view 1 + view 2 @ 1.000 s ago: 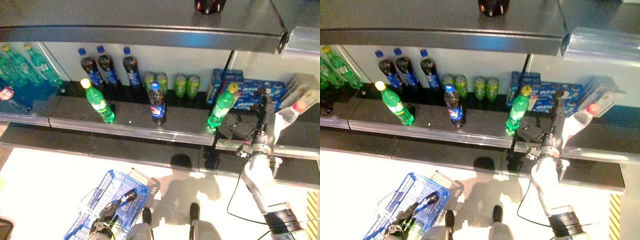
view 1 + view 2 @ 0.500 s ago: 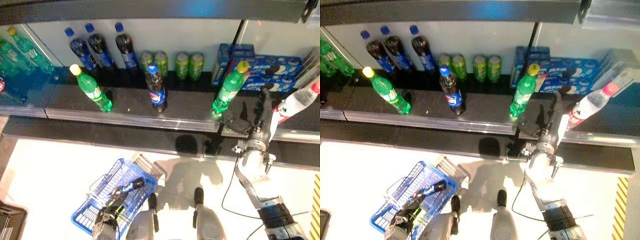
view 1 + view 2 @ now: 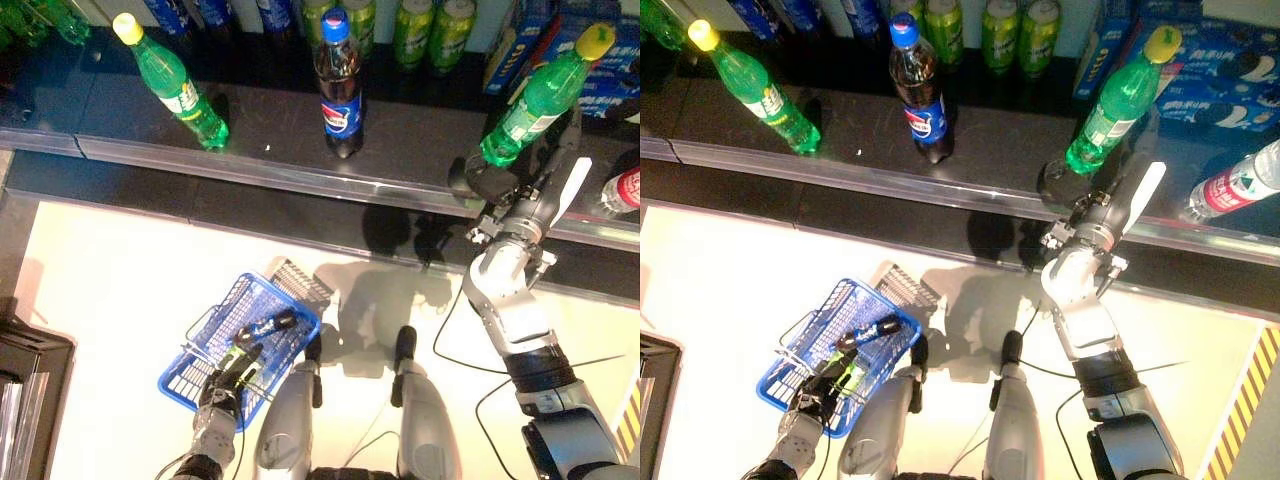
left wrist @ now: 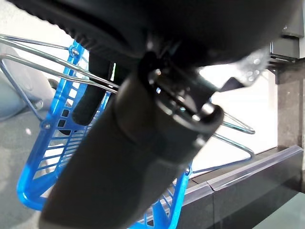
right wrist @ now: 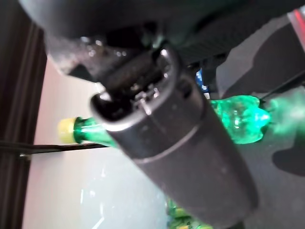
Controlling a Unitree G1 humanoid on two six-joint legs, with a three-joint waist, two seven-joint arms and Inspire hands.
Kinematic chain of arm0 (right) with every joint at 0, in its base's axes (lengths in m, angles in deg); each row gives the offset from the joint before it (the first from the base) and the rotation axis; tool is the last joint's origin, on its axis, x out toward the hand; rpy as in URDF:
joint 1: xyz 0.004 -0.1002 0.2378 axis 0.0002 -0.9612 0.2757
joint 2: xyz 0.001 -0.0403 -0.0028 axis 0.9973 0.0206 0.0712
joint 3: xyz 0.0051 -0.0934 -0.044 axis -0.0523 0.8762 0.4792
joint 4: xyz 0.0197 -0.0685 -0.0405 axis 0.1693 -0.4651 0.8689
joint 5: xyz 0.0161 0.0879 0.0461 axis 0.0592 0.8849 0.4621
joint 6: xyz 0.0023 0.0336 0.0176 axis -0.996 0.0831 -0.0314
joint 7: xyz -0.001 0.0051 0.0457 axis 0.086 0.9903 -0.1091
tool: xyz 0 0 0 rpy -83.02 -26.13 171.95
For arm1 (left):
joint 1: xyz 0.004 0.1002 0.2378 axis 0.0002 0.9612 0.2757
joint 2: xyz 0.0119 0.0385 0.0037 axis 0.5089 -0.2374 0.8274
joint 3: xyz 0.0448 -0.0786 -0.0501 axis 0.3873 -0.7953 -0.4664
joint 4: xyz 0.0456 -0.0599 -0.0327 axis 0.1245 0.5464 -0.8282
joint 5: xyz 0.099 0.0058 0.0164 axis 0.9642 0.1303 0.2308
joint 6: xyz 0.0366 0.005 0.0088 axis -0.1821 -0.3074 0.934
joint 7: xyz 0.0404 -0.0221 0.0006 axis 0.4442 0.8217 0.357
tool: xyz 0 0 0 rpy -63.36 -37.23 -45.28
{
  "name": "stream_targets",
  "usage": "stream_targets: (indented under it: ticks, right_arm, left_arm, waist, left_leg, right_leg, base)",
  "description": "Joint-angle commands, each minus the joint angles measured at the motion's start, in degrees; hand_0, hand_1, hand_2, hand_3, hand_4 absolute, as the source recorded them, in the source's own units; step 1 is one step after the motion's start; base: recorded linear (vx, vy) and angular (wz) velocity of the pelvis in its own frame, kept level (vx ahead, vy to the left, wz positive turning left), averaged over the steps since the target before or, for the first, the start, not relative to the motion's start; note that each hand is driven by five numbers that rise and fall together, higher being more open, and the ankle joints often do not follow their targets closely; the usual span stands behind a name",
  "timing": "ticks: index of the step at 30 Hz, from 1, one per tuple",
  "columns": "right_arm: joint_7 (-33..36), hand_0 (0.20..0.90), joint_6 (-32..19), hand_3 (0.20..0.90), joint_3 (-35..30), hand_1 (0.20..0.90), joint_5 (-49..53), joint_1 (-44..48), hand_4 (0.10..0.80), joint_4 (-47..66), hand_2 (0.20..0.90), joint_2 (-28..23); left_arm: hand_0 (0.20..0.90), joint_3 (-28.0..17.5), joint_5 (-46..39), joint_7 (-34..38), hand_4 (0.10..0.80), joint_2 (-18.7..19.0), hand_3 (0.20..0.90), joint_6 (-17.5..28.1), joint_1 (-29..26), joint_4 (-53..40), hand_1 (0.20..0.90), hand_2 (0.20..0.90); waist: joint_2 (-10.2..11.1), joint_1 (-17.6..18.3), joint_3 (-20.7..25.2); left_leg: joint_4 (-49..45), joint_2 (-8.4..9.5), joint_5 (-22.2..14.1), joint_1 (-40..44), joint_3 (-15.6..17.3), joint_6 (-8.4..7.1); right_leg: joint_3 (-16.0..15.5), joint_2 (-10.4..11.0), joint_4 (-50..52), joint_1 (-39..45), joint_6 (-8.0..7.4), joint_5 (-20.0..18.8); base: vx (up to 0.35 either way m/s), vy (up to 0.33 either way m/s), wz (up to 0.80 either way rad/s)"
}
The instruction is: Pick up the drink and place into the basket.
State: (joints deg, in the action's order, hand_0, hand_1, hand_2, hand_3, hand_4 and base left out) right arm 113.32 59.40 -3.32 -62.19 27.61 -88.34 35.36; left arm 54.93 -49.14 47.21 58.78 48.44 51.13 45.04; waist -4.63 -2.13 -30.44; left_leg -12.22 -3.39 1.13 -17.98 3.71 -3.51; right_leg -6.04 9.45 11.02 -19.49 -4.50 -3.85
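Observation:
A green drink bottle (image 3: 535, 100) with a yellow cap stands at the right of the dark shelf (image 3: 270, 130). My right hand (image 3: 528, 200) is open at its base, with the thumb on one side and straight fingers on the other. The right wrist view shows the bottle (image 5: 238, 117) just past the thumb. My left hand (image 3: 222, 388) is shut on the wire handles of the blue basket (image 3: 178, 375), which hangs low at the left. A dark bottle (image 3: 265, 325) lies in it. The basket also shows in the left wrist view (image 4: 43, 157).
On the shelf stand a cola bottle (image 3: 340, 85), another green bottle (image 3: 175, 85), green cans (image 3: 430, 25) and blue boxes (image 3: 620, 70). A clear bottle with a red label (image 3: 625, 190) stands at the right. A black bin (image 3: 30, 370) stands at the far left on the floor.
The camera has tilted down, so the whole picture has shifted. My right hand has closed in on the base of the green bottle. The blue basket still hangs from my left hand.

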Motion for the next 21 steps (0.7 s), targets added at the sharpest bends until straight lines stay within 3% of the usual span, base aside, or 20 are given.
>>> stream_targets:
  ticks: [1, 11, 21]
  right_arm:
    - [3.8, 0.9, -2.9, 0.9, -0.8, 0.9, -0.5, 8.3, 0.8, 5.7, 0.9, -1.6]
    - [6.9, 0.9, -2.7, 0.9, -3.0, 0.9, 2.8, 11.9, 0.8, 3.2, 0.9, -2.6]
    - [5.9, 0.9, -1.9, 0.9, -3.6, 0.9, 4.3, 17.2, 0.8, 1.4, 0.9, -5.2]
  left_arm:
    - [0.3, 1.9, -1.4, -3.9, 0.1, -0.4, 0.2, 3.7, 3.9, -7.5, 0.3, 0.3]
    - [0.3, 2.5, -1.6, -3.8, 0.1, -0.2, 0.2, 3.4, 3.0, -8.7, 0.3, 0.3]
    - [0.3, 2.9, -1.2, -3.9, 0.1, -0.1, 0.2, 2.5, 2.9, -9.4, 0.3, 0.3]
  waist:
    - [0.4, 0.2, 0.7]
    - [0.0, -0.1, 0.7]
    - [-1.0, -0.4, 0.7]
  left_leg:
    - [-6.9, 0.58, -1.7, -3.7, -2.3, 1.5]
    - [-6.8, 0.71, -1.3, -6.0, -1.9, 1.77]
    - [-6.6, 1.24, -1.2, -6.3, -1.8, 1.75]
  right_leg:
    - [-0.1, -0.4, 2.6, 1.4, 2.84, 3.7]
    - [-0.2, -0.7, 3.6, -1.7, 2.96, 3.6]
    - [0.2, -0.4, 4.1, -2.8, 3.1, 3.7]
  base:
    - [0.0, 0.0, 0.0]
    - [0.005, 0.002, 0.0]
    - [0.03, 0.006, -0.02]
